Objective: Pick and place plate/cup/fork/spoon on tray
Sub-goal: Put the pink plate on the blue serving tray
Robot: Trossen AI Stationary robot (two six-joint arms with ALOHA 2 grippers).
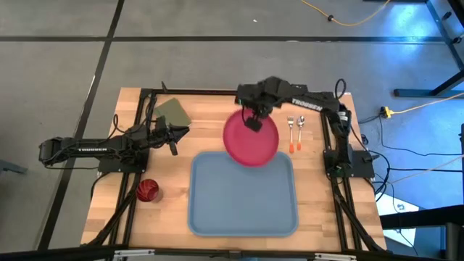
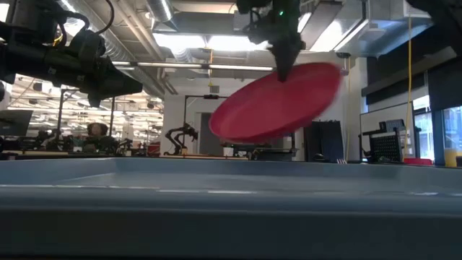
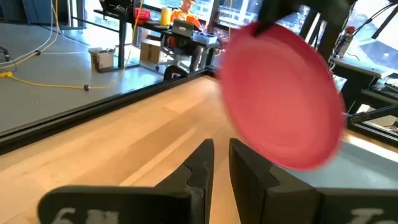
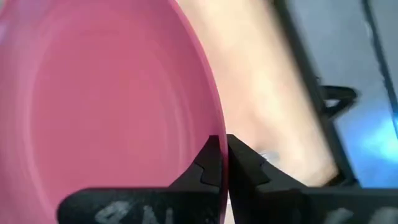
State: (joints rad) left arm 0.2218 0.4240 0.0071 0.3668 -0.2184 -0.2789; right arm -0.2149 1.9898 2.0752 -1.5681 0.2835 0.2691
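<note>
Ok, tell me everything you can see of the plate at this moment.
The plate is a large round pink-red dish, plastic-looking, with a shallow raised rim. The right gripper is shut on its rim and holds it tilted in the air, clear of any surface. In the high view it overlaps the far edge of the light blue tray. Nothing else touches it.

Green square pad [image 1: 172,112] at table's [image 1: 210,109] far left; yellow cables [image 1: 348,18] on floor beyond.

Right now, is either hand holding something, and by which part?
The right hand holds the plate by its rim, tilted in the air above the tray. The left hand holds nothing.
</note>
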